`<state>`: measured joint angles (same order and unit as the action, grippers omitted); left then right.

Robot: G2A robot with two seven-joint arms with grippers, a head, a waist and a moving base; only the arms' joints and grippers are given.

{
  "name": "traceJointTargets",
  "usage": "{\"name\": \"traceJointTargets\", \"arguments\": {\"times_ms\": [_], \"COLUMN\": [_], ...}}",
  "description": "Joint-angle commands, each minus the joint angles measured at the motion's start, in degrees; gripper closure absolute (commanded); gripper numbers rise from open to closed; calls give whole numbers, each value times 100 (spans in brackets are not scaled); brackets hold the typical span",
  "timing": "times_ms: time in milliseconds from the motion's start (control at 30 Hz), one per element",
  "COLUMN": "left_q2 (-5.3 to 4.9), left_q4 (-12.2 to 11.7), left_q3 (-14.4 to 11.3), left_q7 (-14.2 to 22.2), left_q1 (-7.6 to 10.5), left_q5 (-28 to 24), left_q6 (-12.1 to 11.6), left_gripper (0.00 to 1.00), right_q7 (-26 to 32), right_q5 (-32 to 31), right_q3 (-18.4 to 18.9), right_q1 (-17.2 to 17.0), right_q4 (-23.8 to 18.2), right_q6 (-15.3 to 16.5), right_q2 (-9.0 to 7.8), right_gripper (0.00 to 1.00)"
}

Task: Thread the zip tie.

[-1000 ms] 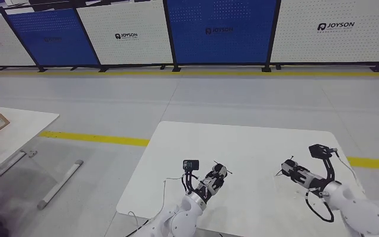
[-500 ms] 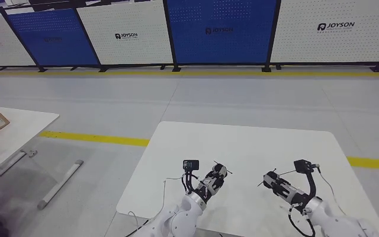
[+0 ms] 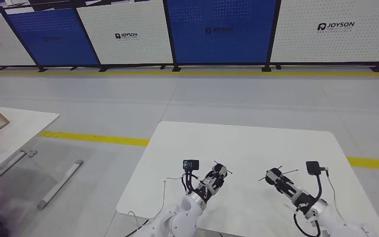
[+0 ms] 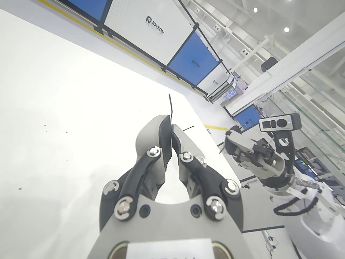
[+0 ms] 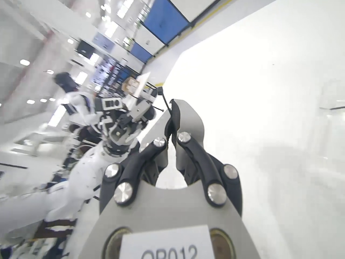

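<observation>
My left gripper (image 3: pixel 219 170) (image 4: pixel 171 123) hangs over the near middle of the white table (image 3: pixel 249 142), shut on a black zip tie strap (image 4: pixel 170 106) whose thin end sticks out past the fingertips. My right gripper (image 3: pixel 273 175) (image 5: pixel 171 106) is a short way to its right, facing it, shut on a black zip tie (image 5: pixel 165 100). That tie's square head (image 5: pixel 160 90) points toward the left gripper (image 5: pixel 145 112). A gap of bare table separates the two. The right gripper (image 4: pixel 232 142) also appears in the left wrist view, with a thin black tip (image 4: pixel 188 128) projecting from it.
A thin black strip (image 5: pixel 332 108) lies off to one side in the right wrist view. Blue and white partition panels (image 3: pixel 219 29) stand beyond the floor's yellow line. Another white table (image 3: pixel 23 127) sits at the far left.
The right arm has moved left across the table toward the left gripper, carrying its zip tie, and its wrist has turned. The left arm has kept still.
</observation>
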<state>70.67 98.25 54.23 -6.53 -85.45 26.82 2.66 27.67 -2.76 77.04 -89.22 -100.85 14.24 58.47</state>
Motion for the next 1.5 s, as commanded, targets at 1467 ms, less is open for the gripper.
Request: {"name": "traceJointTargets", "arguments": {"times_ms": [1467], "left_q2": [40], "left_q4": [44], "left_q3": [-151], "left_q7": [690], "left_q1": [424], "left_q5": [711], "left_q6": [220], "left_gripper": [100], "right_q7": [-925], "right_q5": [-703], "right_q3": [-565], "right_q1": [-124], "right_q4": [27], "right_q6": [140], "right_q2": [115], "right_gripper": [100]}}
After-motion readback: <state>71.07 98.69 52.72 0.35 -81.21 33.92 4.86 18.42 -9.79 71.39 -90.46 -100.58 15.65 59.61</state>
